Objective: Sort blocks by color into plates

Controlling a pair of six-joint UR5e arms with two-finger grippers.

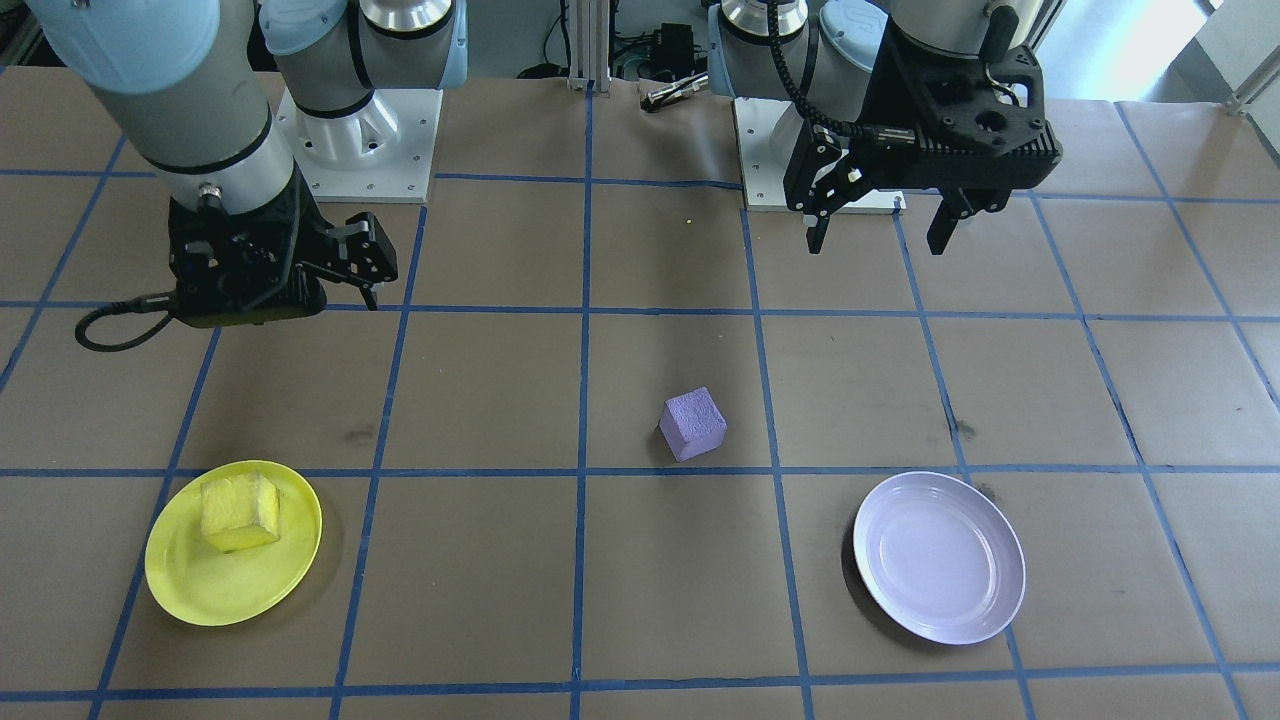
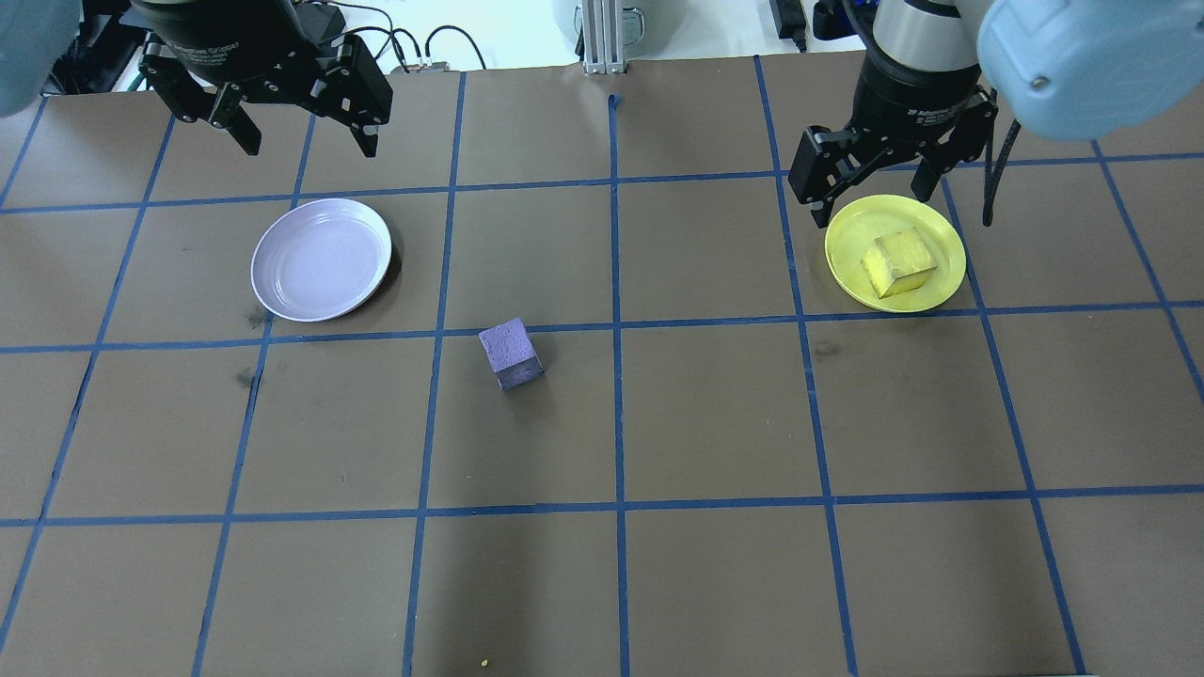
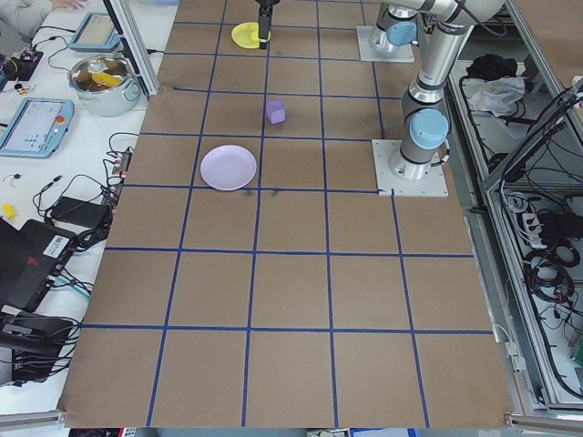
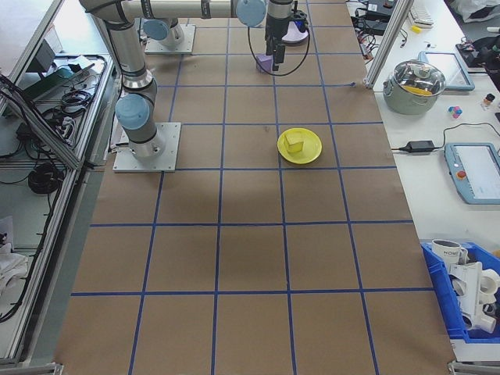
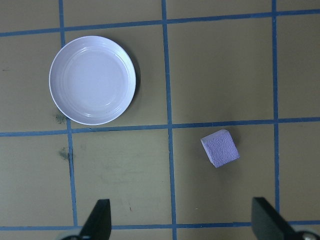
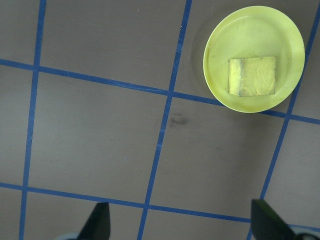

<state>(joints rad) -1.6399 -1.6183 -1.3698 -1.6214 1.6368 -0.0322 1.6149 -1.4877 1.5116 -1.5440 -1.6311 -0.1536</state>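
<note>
The left gripper (image 2: 303, 139) is hanging with jaws spread wide and nothing between them. Open brown paper is lying beneath it; the lavender plate (image 2: 282, 291) is sitting just ahead of it, its bowl holding nothing. The purple block (image 2: 511, 354) is standing alone beyond the plate, apart from it. The right gripper (image 2: 879, 188), jaws apart, is hovering high up, short of the yellow plate (image 2: 847, 268), where the yellow block (image 2: 899, 262) is filling the middle.

The table (image 2: 658, 423) bears yellow plate (image 2: 943, 282), lavender plate (image 2: 320, 259), purple block (image 2: 510, 354).
</note>
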